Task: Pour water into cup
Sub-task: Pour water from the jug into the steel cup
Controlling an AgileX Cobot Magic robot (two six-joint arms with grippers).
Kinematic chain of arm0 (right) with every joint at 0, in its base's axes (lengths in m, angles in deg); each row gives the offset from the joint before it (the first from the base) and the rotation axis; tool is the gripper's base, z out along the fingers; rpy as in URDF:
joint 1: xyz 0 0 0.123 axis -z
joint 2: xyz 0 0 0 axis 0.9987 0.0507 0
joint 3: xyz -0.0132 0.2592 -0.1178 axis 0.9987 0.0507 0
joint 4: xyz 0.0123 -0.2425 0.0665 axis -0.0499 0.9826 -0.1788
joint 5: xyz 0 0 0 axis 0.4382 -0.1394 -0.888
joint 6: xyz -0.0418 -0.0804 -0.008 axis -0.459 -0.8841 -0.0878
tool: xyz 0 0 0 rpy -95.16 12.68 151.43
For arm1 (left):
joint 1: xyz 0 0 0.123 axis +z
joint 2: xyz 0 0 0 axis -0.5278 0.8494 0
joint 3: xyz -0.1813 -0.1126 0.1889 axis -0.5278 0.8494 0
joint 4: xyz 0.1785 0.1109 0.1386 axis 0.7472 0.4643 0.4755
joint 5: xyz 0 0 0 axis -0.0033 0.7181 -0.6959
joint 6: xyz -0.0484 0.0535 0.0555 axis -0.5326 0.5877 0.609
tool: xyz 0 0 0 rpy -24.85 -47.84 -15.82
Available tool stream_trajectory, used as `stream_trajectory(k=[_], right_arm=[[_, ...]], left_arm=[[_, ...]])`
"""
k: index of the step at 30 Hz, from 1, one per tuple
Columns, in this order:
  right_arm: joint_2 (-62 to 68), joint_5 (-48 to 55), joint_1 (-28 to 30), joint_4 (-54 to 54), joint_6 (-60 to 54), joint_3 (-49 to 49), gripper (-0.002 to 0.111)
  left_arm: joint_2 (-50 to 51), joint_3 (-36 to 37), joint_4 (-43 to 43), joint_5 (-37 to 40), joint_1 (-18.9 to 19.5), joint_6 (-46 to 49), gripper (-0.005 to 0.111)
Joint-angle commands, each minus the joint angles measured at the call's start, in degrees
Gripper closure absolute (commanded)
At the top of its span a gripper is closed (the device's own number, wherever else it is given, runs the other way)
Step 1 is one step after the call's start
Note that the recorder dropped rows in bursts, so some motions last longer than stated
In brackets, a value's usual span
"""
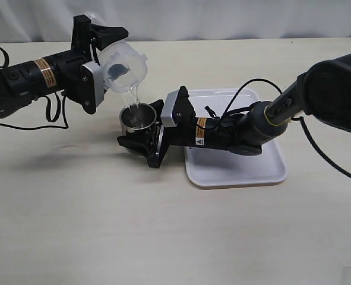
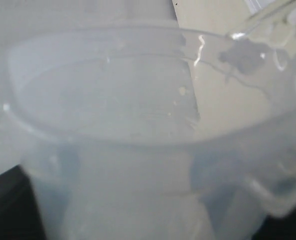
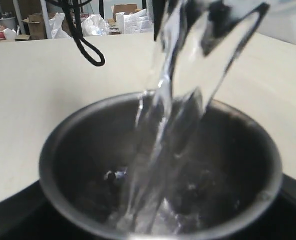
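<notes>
The cup [image 1: 138, 117] stands upright between the right fingers [image 1: 154, 148], which are closed on its wall. Water [image 1: 133, 96] streams into it from the clear jug [image 1: 126, 66] – tilted mouth-down just above the cup. We note the left fingers [image 1: 107, 32] clamped on the jug. A white tray [image 1: 234, 172] lies on the counter [image 1: 74, 225] to the right of the right fingers.

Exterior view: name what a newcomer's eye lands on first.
A stream of water falls from the tilted clear jug, held by the left claw at upper left, into the steel cup just below. The right claw grips that cup, just left of a white tray.
</notes>
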Motion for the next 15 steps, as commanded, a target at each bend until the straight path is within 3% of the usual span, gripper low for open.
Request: stream_trajectory(k=[1, 15], right_arm=[[-0.25, -0.25, 0.21, 0.76, 0.17, -0.03, 0.104], [-0.25, -0.25, 0.21, 0.76, 0.17, -0.03, 0.104]], left_arm=[[-0.46, -0.61, -1.18, -2.19, -0.03, 1.19, 0.107], [-0.46, -0.61, -1.29, -4.24, -0.03, 8.02, 0.107]])
